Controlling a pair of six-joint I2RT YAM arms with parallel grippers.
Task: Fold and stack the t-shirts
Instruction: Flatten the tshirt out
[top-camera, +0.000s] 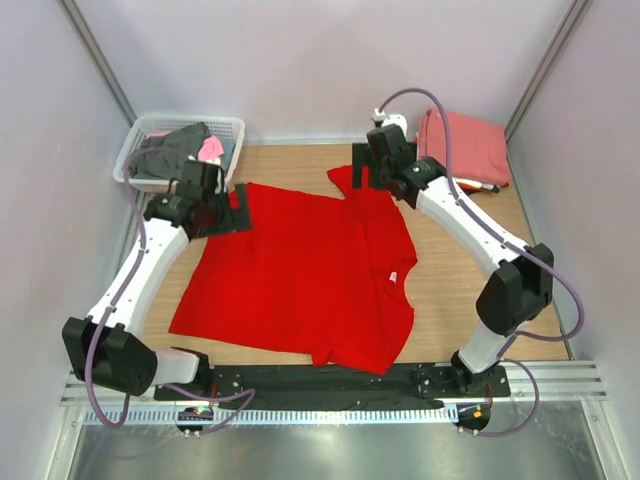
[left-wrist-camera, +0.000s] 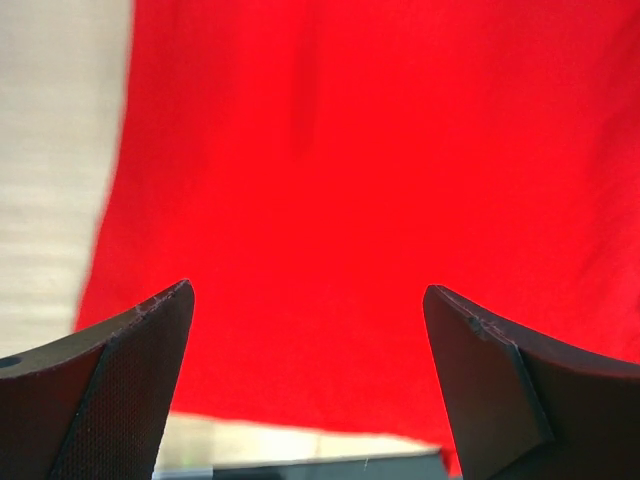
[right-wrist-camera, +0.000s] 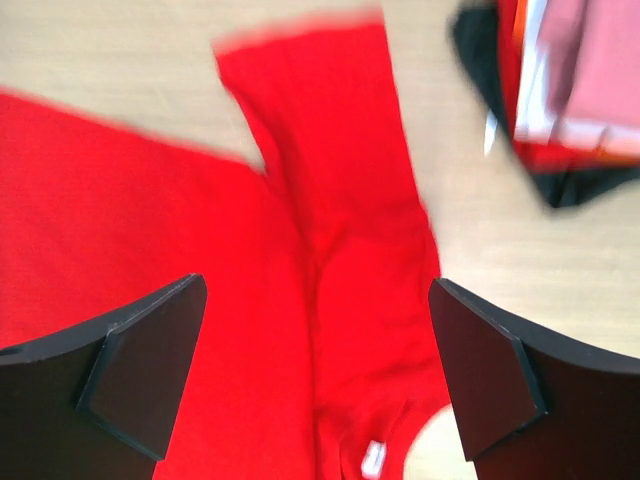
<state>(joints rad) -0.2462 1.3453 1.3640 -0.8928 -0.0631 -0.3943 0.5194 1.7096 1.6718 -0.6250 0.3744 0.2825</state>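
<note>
A bright red t-shirt (top-camera: 300, 275) lies spread flat on the wooden table, its neck with a small white label (top-camera: 394, 276) toward the right. My left gripper (top-camera: 222, 212) stands open over the shirt's far left corner, nothing between its fingers. In the left wrist view red cloth (left-wrist-camera: 350, 180) fills the gap between the spread jaws. My right gripper (top-camera: 362, 170) stands open above the far sleeve (right-wrist-camera: 330, 130), also holding nothing. A salmon-pink folded t-shirt (top-camera: 465, 145) tops a stack at the far right.
A white lattice basket (top-camera: 230, 126) at the far left holds grey and pink cloth (top-camera: 180, 145). Pale walls close in the table on three sides. Bare wood (top-camera: 455, 270) shows to the right of the red shirt.
</note>
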